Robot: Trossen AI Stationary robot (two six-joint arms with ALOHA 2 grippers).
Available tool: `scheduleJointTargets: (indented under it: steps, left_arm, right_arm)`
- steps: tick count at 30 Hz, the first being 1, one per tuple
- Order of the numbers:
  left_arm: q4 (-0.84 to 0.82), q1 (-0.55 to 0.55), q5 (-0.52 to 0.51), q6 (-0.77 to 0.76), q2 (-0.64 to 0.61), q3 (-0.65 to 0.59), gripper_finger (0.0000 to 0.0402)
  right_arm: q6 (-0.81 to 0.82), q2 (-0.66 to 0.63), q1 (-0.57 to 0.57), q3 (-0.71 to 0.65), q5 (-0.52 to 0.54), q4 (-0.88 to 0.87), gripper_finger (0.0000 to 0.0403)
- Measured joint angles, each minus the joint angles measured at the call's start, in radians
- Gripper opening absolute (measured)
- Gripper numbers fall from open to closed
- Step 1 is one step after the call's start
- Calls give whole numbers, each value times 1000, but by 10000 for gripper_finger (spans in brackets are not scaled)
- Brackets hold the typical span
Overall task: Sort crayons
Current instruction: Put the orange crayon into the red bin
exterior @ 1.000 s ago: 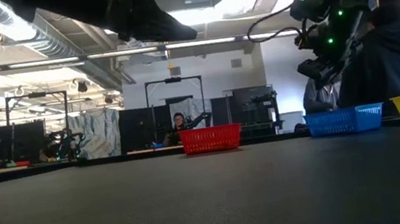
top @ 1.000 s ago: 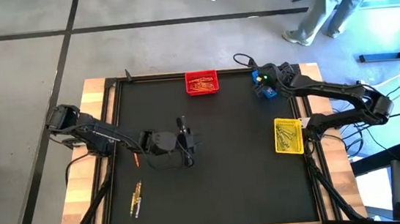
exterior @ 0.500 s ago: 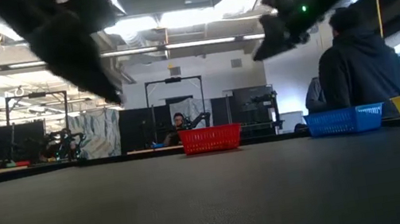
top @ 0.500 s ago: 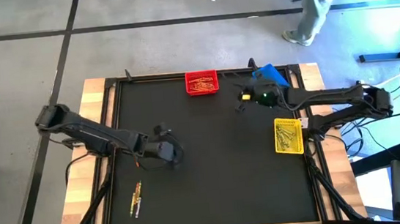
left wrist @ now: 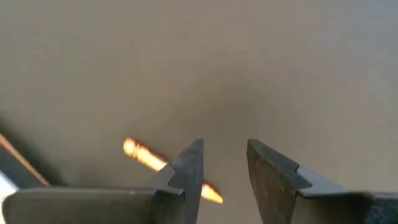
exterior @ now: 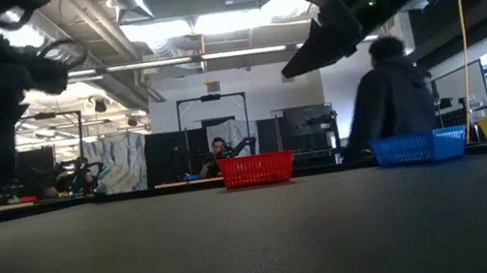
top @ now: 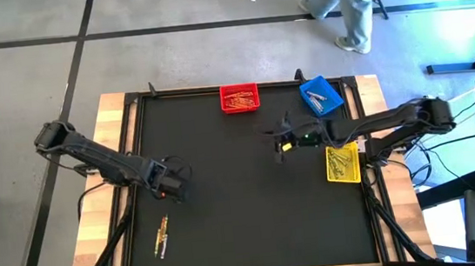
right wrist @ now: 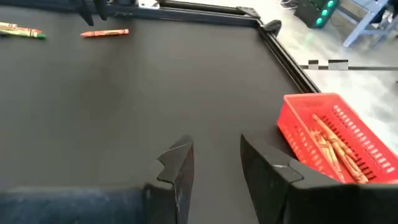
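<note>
An orange crayon (left wrist: 144, 157) lies flat on the black mat, partly hidden behind one finger of my left gripper (left wrist: 224, 152), which is open and empty above it near the mat's left side (top: 172, 181). A few more crayons (top: 161, 235) lie on the mat nearer the front edge. My right gripper (right wrist: 214, 152) is open and empty above the mat's middle right (top: 277, 140). Its wrist view shows the orange crayon (right wrist: 104, 33) and the other crayons (right wrist: 22, 30) far off. Several orange crayons lie in the red bin (right wrist: 298, 118).
The red bin (top: 238, 88) stands at the mat's far edge, the blue bin (top: 320, 95) at the far right corner, and the yellow bin (top: 342, 160), with crayons in it, at the right edge. A person walks on the floor beyond the table (top: 347, 0).
My left gripper has gone toward the table's left edge and down, and now hangs over the orange crayon. My right gripper has left the blue bin and gone toward the mat's middle, leftward and nearer. The person behind the table has walked left.
</note>
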Motion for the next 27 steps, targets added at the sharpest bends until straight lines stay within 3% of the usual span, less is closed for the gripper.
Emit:
scheduleJointTargets:
  steps: [5, 12, 21, 27]
  left_arm:
    - [2, 0, 41, -190, 0, -74, 114]
    - [24, 0, 74, -313, 0, -167, 114]
    - [108, 0, 129, -265, -3, -248, 113]
    - [120, 0, 130, -192, -1, -248, 82]
  right_arm:
    - [-4, 10, -2, 0, -1, 22, 129]
    - [5, 10, -2, 0, 3, 15, 129]
    - [6, 10, -2, 0, 3, 16, 129]
    - [6, 10, -2, 0, 3, 16, 129]
